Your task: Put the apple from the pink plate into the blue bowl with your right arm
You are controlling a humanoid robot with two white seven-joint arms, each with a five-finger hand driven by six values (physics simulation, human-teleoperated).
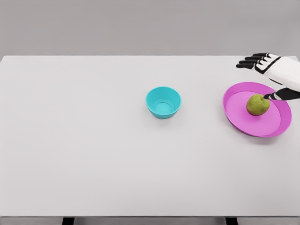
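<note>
Right hand [272, 75], fingers spread and nothing grasped, is seen over the plate's [234, 110] far edge with its thumb tip at the apple [258, 104], which is not yet lifted; grasp and transfer to the bowl [163, 102] are judged outstanding.

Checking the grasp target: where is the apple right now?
In the head view the apple sits on the pink plate at the table's right side, right of the blue bowl, with the right hand just beside it.
</note>
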